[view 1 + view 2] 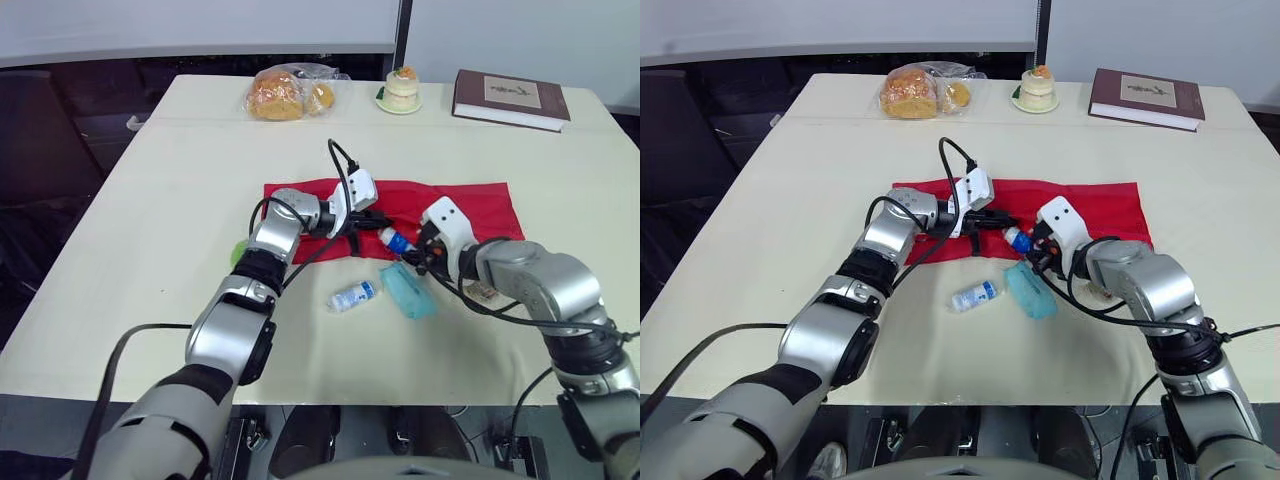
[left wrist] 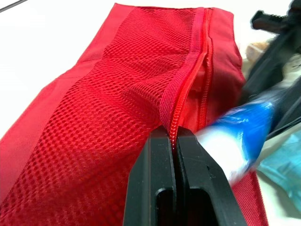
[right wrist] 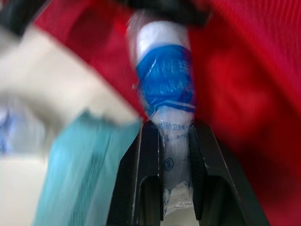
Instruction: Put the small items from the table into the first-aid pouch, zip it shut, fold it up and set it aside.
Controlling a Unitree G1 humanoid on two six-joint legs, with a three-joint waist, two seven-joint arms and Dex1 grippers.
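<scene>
The right end effector is clamped on a blue-and-white tube, whose far end is at the mouth of the red pouch. Just beside it, the left end effector pinches the pouch's zip edge. A teal pack and a small bottle lie on the bench just nearer than the right end effector.

Red pouch flat, unzipped, blue-wht pkt at mouth.
</scene>
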